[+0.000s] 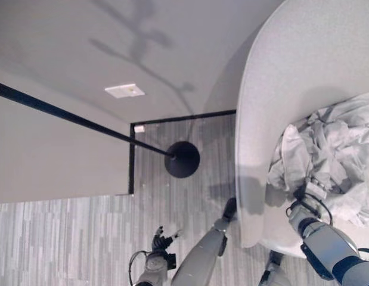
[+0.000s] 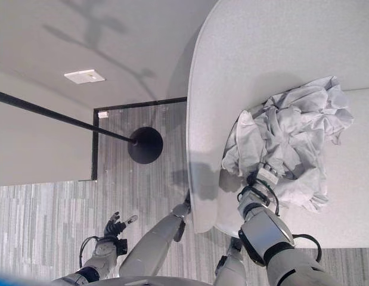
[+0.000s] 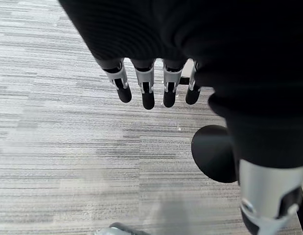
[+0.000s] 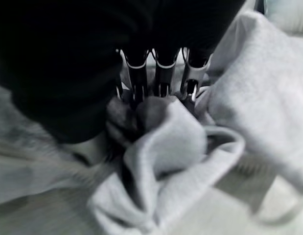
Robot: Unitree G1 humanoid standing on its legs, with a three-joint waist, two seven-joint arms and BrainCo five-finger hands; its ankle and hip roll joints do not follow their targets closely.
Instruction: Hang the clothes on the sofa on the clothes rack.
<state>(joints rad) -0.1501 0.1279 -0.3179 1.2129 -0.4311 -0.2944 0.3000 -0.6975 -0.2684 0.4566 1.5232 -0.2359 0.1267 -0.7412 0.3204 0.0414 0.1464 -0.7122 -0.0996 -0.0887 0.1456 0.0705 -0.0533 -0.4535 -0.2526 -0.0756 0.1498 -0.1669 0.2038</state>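
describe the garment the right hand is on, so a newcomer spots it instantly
Start at the big pale grey sofa. On its seat lies one crumpled heap of light grey cloth, with the right hand buried in its near edge. It is the sole wrinkled thing there; the black clothes rack stands apart on the striped carpet.

The left hand [image 2: 115,229] hangs low at the robot's left with fingers [image 3: 148,93] straight and spread, while the right hand [image 2: 267,176] reaches forward, its fingers [image 4: 163,73] dug into cloth
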